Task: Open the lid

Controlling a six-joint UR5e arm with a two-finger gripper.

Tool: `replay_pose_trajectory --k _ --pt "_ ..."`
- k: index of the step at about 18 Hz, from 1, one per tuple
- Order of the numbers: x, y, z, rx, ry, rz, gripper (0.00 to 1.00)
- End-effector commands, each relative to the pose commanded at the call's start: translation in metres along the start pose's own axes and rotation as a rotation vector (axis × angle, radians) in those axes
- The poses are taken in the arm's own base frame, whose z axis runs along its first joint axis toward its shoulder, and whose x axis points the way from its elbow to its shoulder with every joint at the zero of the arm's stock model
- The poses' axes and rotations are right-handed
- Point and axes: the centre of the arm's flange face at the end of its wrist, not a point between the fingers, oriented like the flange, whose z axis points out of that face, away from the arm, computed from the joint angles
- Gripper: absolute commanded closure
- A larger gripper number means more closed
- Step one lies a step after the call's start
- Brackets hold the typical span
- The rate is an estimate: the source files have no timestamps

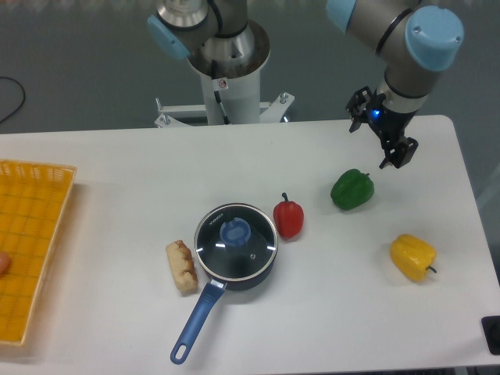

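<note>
The lid [235, 241] is a round clear glass disc with a thin metal rim and a blue knob in its centre. It sits flat on the dark blue saucepan [242, 277], whose long handle [195, 322] points to the front left. My gripper [381, 134] hangs at the back right of the table, far from the lid, above and behind the green pepper [351, 189]. Its two black fingers stand apart with nothing between them.
A red pepper [288, 218] touches the pan's right side. A bread roll [181, 266] lies at its left. A yellow pepper [412, 256] is at the right front. An orange basket [31, 250] stands at the left edge. The robot base [226, 86] is behind the table.
</note>
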Motion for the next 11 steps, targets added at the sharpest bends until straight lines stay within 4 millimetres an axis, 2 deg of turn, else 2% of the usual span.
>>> replay_pose_trajectory --k 6,11 --pt "-0.002 -0.001 -0.001 0.071 -0.015 -0.139 0.00" --pt "-0.001 -0.009 -0.004 0.069 -0.016 -0.397 0.00"
